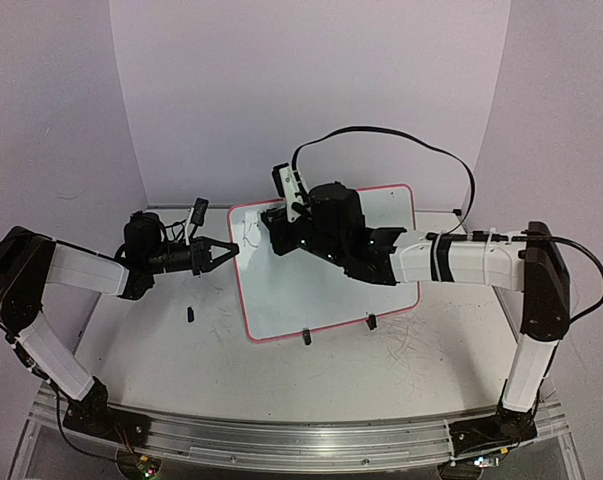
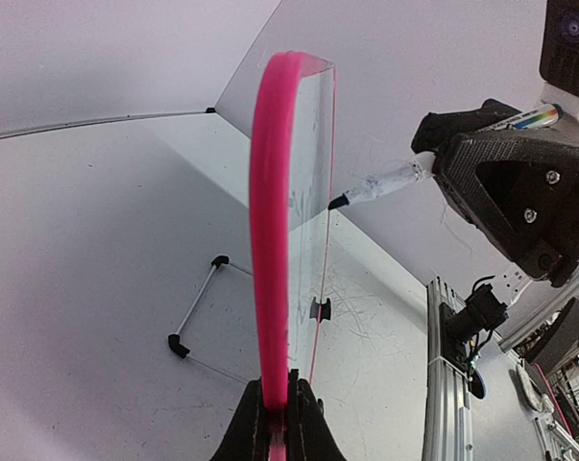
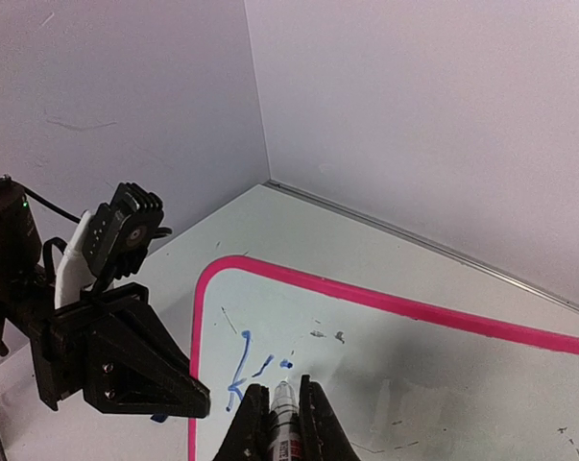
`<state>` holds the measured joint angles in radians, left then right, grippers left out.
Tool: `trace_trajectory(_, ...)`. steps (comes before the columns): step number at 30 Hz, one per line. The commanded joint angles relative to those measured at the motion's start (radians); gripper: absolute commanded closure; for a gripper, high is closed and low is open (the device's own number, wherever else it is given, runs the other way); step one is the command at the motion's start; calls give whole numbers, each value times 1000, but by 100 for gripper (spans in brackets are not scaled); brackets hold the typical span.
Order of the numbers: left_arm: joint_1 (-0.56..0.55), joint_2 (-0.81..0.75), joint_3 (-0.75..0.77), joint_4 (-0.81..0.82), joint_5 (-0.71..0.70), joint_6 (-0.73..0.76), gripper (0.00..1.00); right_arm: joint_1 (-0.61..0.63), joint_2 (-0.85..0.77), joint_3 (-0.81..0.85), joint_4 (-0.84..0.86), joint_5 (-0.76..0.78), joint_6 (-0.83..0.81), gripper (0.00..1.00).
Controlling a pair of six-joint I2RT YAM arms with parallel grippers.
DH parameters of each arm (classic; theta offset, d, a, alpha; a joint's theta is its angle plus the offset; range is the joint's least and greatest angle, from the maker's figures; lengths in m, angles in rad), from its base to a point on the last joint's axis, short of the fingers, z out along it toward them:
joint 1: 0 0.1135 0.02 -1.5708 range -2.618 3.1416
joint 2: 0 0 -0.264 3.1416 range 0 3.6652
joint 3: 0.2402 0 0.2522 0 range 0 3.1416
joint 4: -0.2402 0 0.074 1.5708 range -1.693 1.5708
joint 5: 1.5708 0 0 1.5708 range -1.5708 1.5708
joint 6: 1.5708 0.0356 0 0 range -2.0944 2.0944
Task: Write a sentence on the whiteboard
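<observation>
The whiteboard, white with a pink frame, stands tilted at the table's middle. My left gripper is shut on its left edge; in the left wrist view the fingers clamp the pink frame. My right gripper is shut on a marker with its tip near the board's upper left. It also shows in the left wrist view. Of the sentence, only blue strokes show: a "K", a short stroke and a dot. The whiteboard is otherwise blank apart from faint smudges.
Two black clip feet sit at the board's near edge. A small black piece lies on the table left of the board. A wire stand lies behind it. Grey scratches mark the tabletop. Purple walls enclose the back.
</observation>
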<state>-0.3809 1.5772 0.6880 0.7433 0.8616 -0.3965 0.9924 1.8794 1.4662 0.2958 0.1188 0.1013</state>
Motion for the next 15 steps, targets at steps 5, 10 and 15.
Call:
trace_trajectory(5, -17, -22, 38, 7, 34, 44, 100, -3, 39, 72, 33, 22, -11, 100)
trace_trajectory(10, -17, -25, 36, 6, 32, 44, 100, -3, 47, 72, 22, 46, -9, 100)
trace_trajectory(15, -18, -23, 36, 6, 33, 45, 100, -4, 38, 52, 11, 64, -9, 100)
